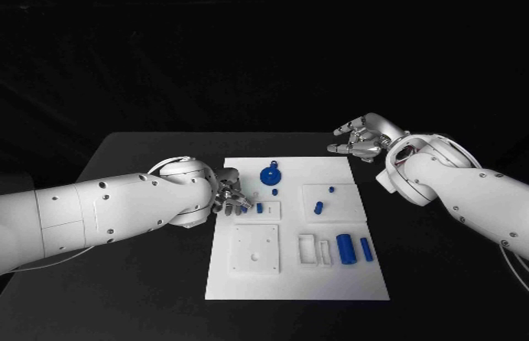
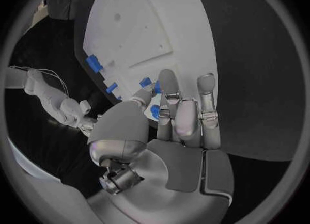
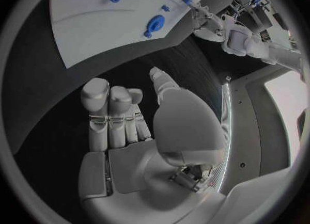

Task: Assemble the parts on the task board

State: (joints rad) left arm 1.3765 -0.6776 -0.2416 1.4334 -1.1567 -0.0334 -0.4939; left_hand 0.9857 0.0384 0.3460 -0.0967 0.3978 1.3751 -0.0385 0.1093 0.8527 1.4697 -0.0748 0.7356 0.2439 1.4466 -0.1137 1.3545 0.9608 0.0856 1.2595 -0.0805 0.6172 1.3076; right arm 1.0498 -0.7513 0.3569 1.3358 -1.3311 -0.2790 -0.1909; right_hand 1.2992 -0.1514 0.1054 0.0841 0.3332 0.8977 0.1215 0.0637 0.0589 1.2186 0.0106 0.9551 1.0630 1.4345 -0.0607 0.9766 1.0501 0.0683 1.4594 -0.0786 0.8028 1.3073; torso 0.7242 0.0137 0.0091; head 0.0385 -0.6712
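- Head view: I see the white board [image 1: 297,280] lying in the middle of the black table [image 1: 144,287], long side running away from me.
- My left hand [image 1: 231,196] sits at the board's left edge, about halfway up, its fingers reaching onto the plate beside a small blue peg [image 1: 259,208]. From here I cannot tell whether the fingers hold anything.
- A round blue wheel [image 1: 270,176] lies near the board's far end, and a tiny blue piece [image 1: 274,192] sits just below it.
- On the right side a raised white block [image 1: 331,201] carries two small blue pegs [image 1: 319,206].
- Nearer me, two blue cylinders [image 1: 345,249] lie side by side next to a white open frame [image 1: 313,250], and a square white plate [image 1: 254,249] sits to their left.
- My right hand [image 1: 359,141] hangs over bare table beyond the board's far right corner, well apart from every part, fingers curled in loosely.
- Left wrist view: my left hand [image 2: 174,126] has its fingers bent, thumb and forefinger closed together, over the board's edge [image 2: 187,53]. Blue pieces [image 2: 155,111] show right at the fingertips, touching or nearly so; I cannot tell if one is pinched.
- Right wrist view: my right hand [image 3: 129,126] holds nothing, its fingers folded together over the dark table. The blue wheel [image 3: 155,24] lies on the board [image 3: 84,22] well away from it.
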